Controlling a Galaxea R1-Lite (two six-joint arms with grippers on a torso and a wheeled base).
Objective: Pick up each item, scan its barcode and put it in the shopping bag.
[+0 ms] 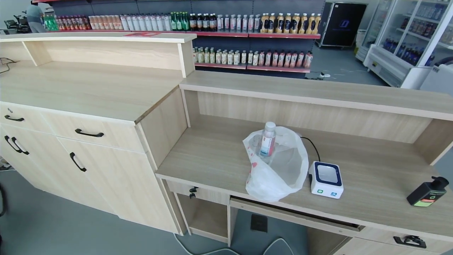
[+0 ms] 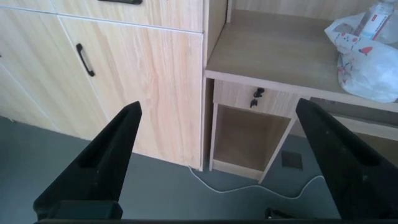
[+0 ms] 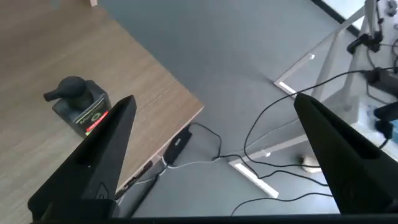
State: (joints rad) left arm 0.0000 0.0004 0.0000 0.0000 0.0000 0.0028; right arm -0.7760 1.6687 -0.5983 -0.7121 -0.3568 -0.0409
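A translucent white shopping bag (image 1: 276, 170) sits on the low wooden counter (image 1: 219, 156) with a pale bottle (image 1: 267, 140) with a white cap standing upright inside it. The bag (image 2: 367, 59) and bottle (image 2: 376, 18) also show at the counter's edge in the left wrist view. Right of the bag lies a white barcode scanner (image 1: 326, 179) with a dark window. A black pump bottle (image 1: 427, 192) lies at the counter's right end, also seen on the counter corner as the black bottle (image 3: 78, 106). My left gripper (image 2: 217, 162) hangs open above the floor before the cabinets. My right gripper (image 3: 211, 155) is open beyond the counter's right corner.
A taller cabinet (image 1: 88, 134) with black handles stands left of the counter. A raised back ledge (image 1: 318, 92) runs behind the work surface. Cables (image 3: 267, 155) trail over the grey floor right of the counter. Drink shelves (image 1: 219, 24) and fridges (image 1: 407, 39) stand behind.
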